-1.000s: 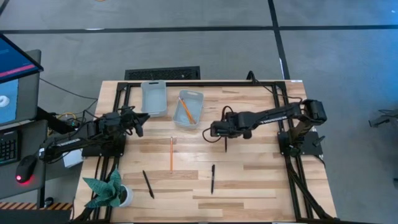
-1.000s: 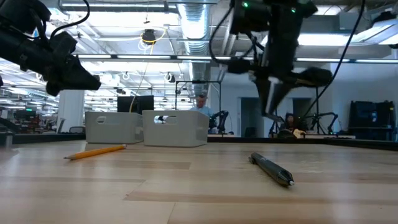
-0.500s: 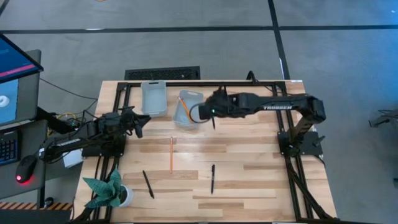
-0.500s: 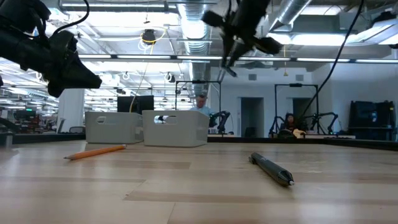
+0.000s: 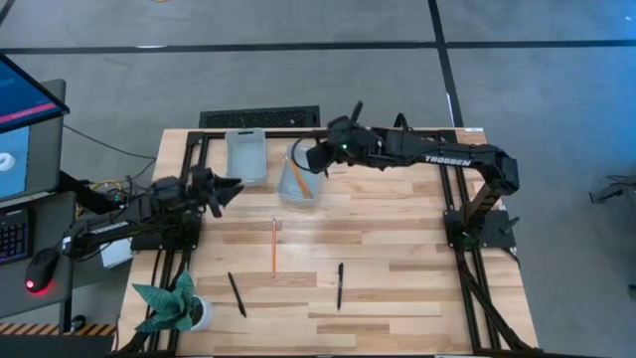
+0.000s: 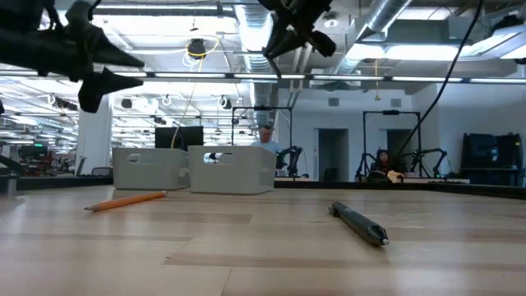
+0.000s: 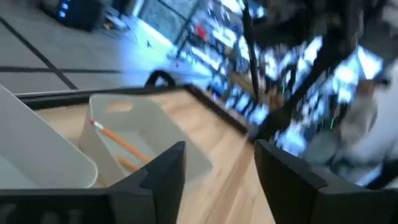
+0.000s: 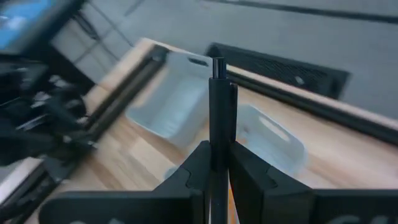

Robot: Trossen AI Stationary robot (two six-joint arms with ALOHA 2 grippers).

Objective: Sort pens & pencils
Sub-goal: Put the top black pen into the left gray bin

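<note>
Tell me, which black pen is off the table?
The pen clamped upright in the right hand, above the bins; the two other pens lie flat on the table.

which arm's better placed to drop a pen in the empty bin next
Right. The right gripper is already shut on a pen and hangs over the bins, beside the empty bin. The left gripper is open, holds nothing, and hangs over the table's left side.

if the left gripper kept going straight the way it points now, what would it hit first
Probably the bin holding pencils: the left gripper, fingers open and empty, faces it in its wrist view. It rides above the table, so it may pass over instead.
</note>
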